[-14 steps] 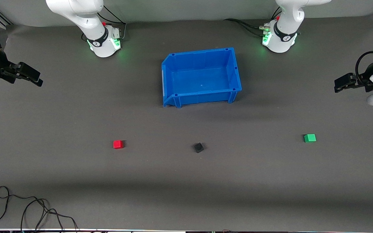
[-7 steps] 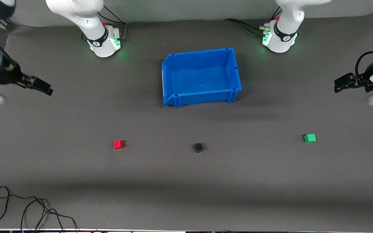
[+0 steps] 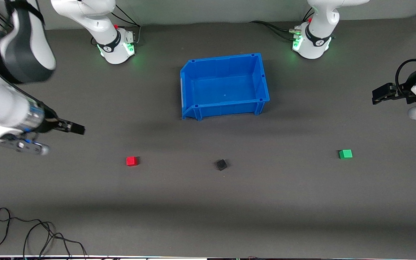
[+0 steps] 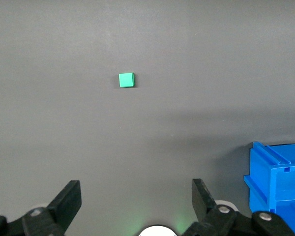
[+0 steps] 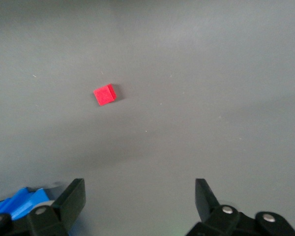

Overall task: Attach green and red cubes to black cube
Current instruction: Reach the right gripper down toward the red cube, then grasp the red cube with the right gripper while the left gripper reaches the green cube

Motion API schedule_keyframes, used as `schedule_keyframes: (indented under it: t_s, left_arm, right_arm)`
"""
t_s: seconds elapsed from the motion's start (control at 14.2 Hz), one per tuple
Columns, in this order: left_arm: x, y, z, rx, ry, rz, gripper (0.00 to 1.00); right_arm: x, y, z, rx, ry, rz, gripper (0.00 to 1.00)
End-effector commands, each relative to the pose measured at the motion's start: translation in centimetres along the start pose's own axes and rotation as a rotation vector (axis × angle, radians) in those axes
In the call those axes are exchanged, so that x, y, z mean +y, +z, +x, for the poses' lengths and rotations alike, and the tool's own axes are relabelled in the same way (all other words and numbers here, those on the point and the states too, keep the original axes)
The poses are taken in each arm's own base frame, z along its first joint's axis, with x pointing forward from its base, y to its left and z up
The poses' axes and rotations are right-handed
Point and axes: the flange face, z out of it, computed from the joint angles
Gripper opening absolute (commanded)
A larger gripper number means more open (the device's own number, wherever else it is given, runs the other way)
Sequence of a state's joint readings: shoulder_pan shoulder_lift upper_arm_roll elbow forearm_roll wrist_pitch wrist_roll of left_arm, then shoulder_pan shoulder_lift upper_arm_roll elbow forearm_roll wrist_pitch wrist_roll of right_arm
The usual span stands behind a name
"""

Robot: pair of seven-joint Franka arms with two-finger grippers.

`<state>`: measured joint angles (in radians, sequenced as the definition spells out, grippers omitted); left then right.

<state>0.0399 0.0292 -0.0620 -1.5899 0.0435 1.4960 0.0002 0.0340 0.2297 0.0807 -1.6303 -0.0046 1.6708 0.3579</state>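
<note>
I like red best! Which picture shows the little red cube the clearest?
The right wrist view: the small bright red cube lies unblocked on the dark grey table, top and one side visible. The front view shows it smaller. The left wrist view misses it.

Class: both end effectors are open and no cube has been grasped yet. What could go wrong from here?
1. The red cube sits turned against the right end effector; the fingers may catch corners and spin it.
2. The left end effector is far from the green cube; a small target to miss.
3. The loose black cube could slide when pressed.
</note>
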Motion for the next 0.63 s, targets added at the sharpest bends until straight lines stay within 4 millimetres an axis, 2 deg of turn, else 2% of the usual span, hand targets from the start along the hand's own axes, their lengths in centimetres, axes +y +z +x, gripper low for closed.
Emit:
schedule_keyframes:
  t_s: [0.0, 0.14, 0.28, 0.35, 0.56]
  left_arm:
    - [-0.4, -0.2, -0.1, 0.017, 0.001, 0.003, 1.00]
    - [-0.4, -0.3, -0.1, 0.019, -0.017, 0.007, 1.00]
    - [-0.7, -0.2, 0.0, 0.020, -0.032, 0.005, 1.00]
    - [-1.6, 0.0, 0.0, 0.019, -0.068, 0.001, 1.00]
    - [-1.6, -0.2, 0.2, 0.033, -0.295, -0.001, 1.00]
  right_arm:
    - [-0.8, 6.6, 3.0, -0.069, -0.027, -0.024, 0.94]
    - [-1.6, 10.7, 4.8, -0.049, -0.040, -0.011, 0.93]
    - [-3.9, 13.1, 5.7, -0.005, -0.102, 0.002, 0.93]
    - [-4.6, 14.4, 6.3, 0.006, -0.099, 0.007, 0.93]
    - [-5.8, 18.3, 7.7, 0.033, -0.127, 0.020, 0.93]
